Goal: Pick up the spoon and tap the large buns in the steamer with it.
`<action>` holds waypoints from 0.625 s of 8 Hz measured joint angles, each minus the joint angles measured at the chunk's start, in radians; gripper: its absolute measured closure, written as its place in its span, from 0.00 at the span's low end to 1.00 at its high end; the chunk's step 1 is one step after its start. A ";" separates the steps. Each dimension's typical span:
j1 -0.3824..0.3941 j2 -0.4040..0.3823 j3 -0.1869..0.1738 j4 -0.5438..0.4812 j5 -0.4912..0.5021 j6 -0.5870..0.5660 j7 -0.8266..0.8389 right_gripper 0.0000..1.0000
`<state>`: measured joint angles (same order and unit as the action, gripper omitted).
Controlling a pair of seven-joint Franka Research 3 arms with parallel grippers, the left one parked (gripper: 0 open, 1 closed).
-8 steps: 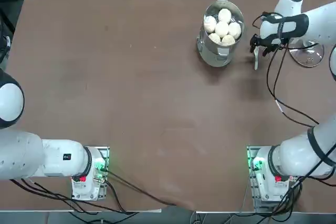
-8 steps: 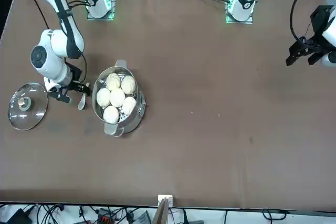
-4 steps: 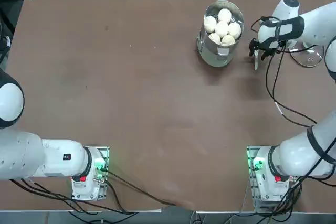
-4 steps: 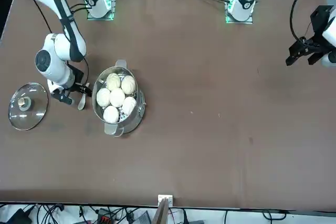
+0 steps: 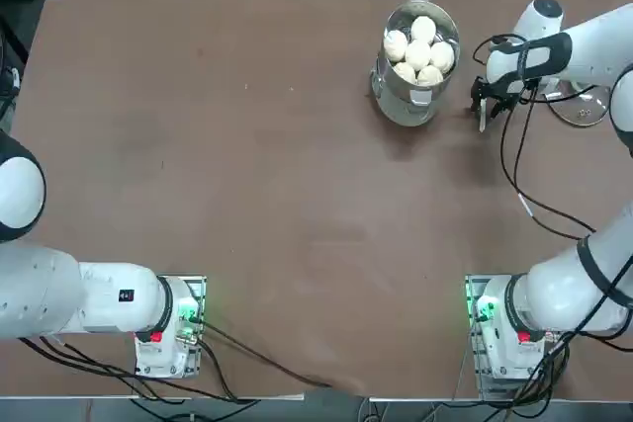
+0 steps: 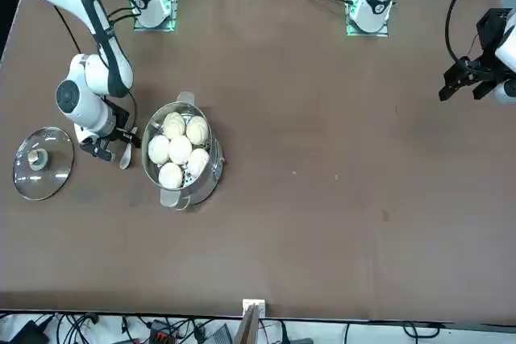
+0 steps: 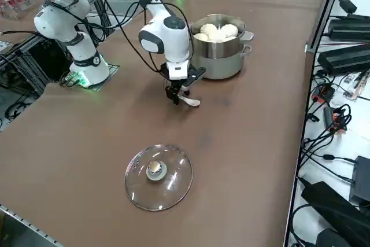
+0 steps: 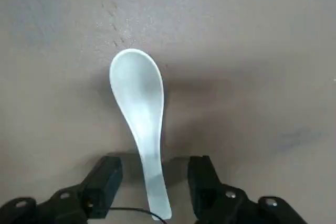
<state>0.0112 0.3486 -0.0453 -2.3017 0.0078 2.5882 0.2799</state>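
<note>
My right pincer (image 8: 152, 187) points down at the brown table (image 5: 247, 175), low over the handle of the small white ceramic-looking soup spoon (image 8: 140, 119). In the wrist view my two black fingers (image 8: 104, 184) stand on either side of the handle with a gap showing on each side, so the pincer is spread around the handle and not pinching it. The spoon lies flat on the table, its bowl facing up and reaching away from my fingers.

Seen from overhead, the pincer (image 5: 483, 106) and the spoon (image 5: 482, 123) sit just beside the round shiny metal steamer pot (image 5: 412, 96), on its right, apart from its wall. Six smooth round white buns (image 5: 419, 49) are clustered inside the steamer, filling it.

From the side view, the spoon's bowl (image 7: 191, 102) pokes out beneath my pincer (image 7: 175, 94), between the steamer (image 7: 221, 61) and the flat clear glass lid with a knob (image 7: 158, 174). The lid rests on the table well apart from the pot, on the far side of my arm from it.
</note>
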 joint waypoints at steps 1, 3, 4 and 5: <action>-0.001 0.002 0.000 -0.002 0.000 0.000 0.000 0.28; -0.001 0.004 0.000 -0.002 0.000 0.000 0.000 0.33; -0.001 0.005 0.000 -0.002 0.000 0.000 0.000 0.34; -0.001 0.006 0.000 -0.002 0.000 0.000 0.000 0.38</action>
<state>0.0100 0.3544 -0.0453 -2.3041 0.0078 2.5882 0.2803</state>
